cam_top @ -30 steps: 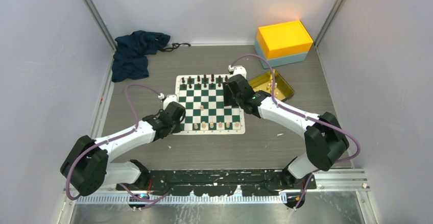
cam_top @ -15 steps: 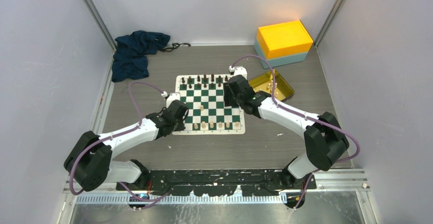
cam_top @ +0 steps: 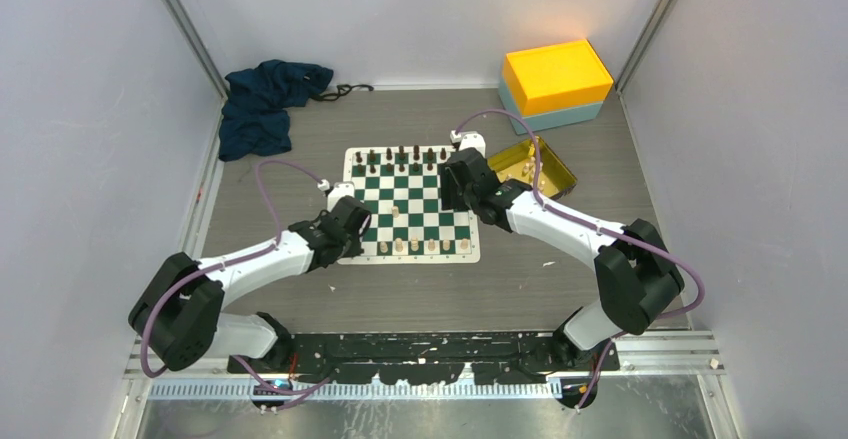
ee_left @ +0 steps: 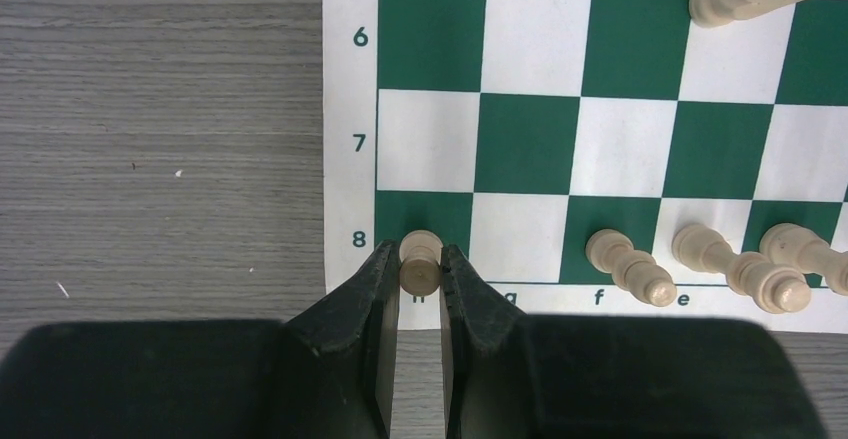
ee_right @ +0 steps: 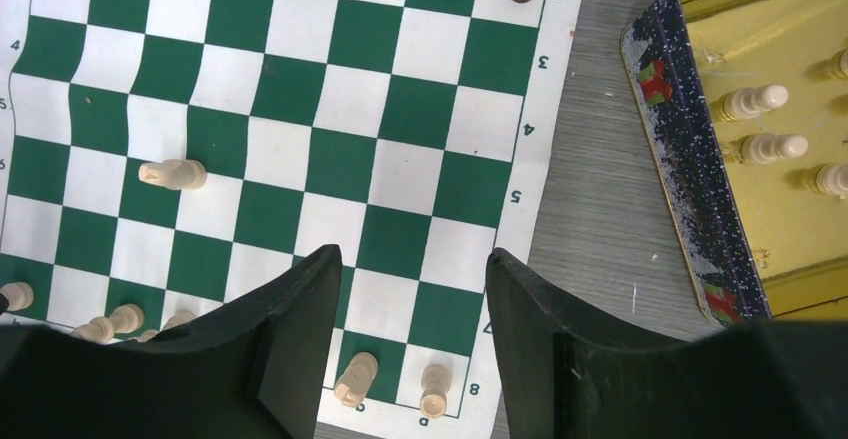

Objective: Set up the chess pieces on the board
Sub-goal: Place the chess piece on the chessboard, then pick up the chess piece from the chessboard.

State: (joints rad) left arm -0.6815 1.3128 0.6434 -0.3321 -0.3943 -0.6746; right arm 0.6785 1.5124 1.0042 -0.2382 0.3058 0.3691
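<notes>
The board (cam_top: pixel 415 199) lies mid-table, with black figures (cam_top: pixel 400 156) along its far rows. My left gripper (ee_left: pixel 419 256) is at the near-left corner and is shut on a cream chess piece (ee_left: pixel 421 264) over the corner square marked 8 and h. More cream chess pieces (ee_left: pixel 630 264) stand along that near row, and another (cam_top: pixel 395 211) sits mid-board. My right gripper (ee_right: pixel 412 259) hovers open over the right half of the board (ee_right: pixel 300 89), with nothing between its fingers. Two cream pieces (ee_right: pixel 357 377) stand below it on the near row.
A gold tray (cam_top: pixel 548 167) right of the board holds more cream pieces (ee_right: pixel 755 102). A yellow box on a teal base (cam_top: pixel 556 76) stands at the back right. A dark blue cloth (cam_top: pixel 265 104) lies at the back left. Grey walls close in both sides.
My left arm has moved only slightly, keeping its gripper over the board's near-left corner. The right arm has hardly moved.
</notes>
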